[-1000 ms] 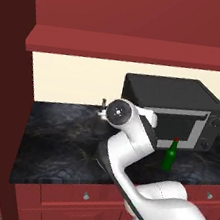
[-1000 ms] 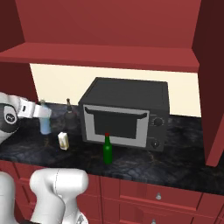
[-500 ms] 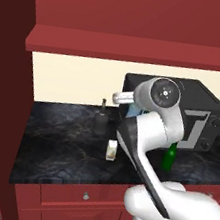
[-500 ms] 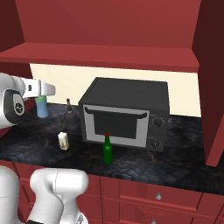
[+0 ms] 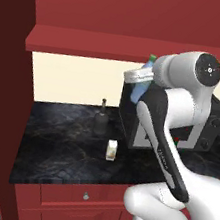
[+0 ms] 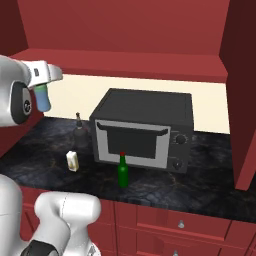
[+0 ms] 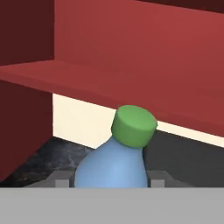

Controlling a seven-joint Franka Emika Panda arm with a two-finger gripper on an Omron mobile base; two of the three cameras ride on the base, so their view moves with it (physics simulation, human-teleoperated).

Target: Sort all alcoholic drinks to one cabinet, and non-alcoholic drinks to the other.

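Observation:
My gripper (image 5: 139,79) is shut on the slim clear-blue bottle (image 5: 141,87) with a green cap, held tilted high above the counter, just under the cabinet's lower edge. The right base view shows the gripper (image 6: 44,82) with the bottle (image 6: 43,99) hanging below it. In the hand view the bottle (image 7: 111,168) sits between the fingertips (image 7: 61,178), cap toward the red shelf. A squat dark bottle (image 5: 100,122) (image 6: 80,135) and a white-and-yellow carton (image 5: 111,149) (image 6: 73,161) stand on the counter. The slim green bottle (image 6: 122,171) with a red cap stands before the microwave.
A black microwave (image 6: 142,130) (image 5: 216,124) takes up the counter's middle, against the back wall. The red cabinet shelf (image 5: 92,45) (image 6: 125,62) (image 7: 109,83) runs overhead. Tall red side walls close in the left and right. Drawers (image 6: 180,222) line the front below the dark counter.
The arm has swung up and toward the microwave, carrying the blue bottle from near counter height up to the cabinet's lower edge. The things on the counter have not moved.

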